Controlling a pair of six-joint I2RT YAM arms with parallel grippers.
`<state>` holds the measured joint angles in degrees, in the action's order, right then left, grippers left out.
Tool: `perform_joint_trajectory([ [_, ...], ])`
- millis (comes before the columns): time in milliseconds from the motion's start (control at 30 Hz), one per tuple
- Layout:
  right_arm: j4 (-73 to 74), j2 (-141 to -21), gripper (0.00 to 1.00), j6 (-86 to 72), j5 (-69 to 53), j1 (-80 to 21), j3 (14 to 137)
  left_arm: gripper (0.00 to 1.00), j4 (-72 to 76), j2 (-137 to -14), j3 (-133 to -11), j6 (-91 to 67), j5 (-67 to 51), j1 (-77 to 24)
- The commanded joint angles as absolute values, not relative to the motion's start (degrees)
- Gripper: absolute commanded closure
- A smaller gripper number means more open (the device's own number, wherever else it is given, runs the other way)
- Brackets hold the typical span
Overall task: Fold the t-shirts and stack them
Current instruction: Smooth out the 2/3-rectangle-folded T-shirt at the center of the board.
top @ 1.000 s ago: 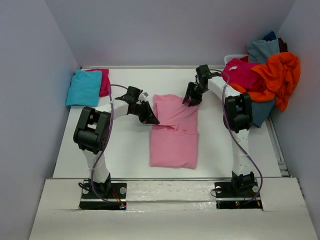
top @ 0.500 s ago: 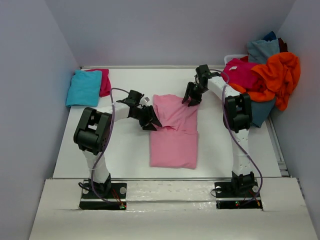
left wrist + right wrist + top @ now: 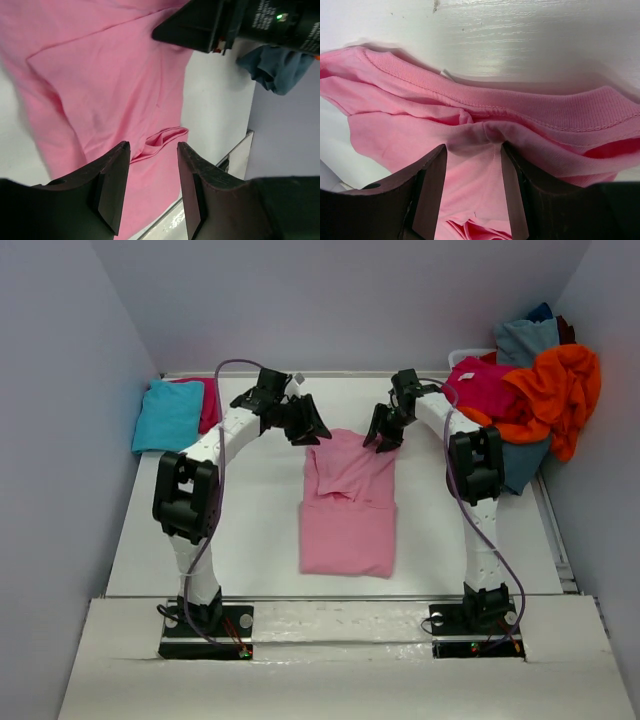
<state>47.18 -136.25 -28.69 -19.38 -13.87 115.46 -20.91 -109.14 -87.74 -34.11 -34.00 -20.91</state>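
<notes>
Presently the light pink t-shirt (image 3: 346,520) lies mid-table, long axis 12-to-6; left gripper (image 3: 311,430), spread and empty, hovers at its 11 o'clock, right gripper (image 3: 382,438) straddles its collar at 1 o'clock, grip indeterminate.

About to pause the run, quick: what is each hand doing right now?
Left hand: open, empty, above the light pink t-shirt.
Right hand: open, fingers either side of a bunched fold by its collar.
</notes>
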Motion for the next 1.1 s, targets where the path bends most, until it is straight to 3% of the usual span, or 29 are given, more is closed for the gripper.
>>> perform_joint_trajectory([
  [0,47.37,-135.53,0.46,-27.42,-17.40,-13.71,116.10,0.47,-21.98,-115.21,-94.82,-32.61,-39.62,-22.06],
  [467,47.55,-136.23,0.46,-27.86,-17.14,-13.71,116.10,0.48,-11.95,-119.35,-83.67,-36.12,-49.92,-24.43],
  [1067,47.37,-136.58,0.46,-27.33,-18.19,-13.18,116.10,0.49,-21.36,-131.13,-97.73,-35.33,-37.01,-21.72],
])
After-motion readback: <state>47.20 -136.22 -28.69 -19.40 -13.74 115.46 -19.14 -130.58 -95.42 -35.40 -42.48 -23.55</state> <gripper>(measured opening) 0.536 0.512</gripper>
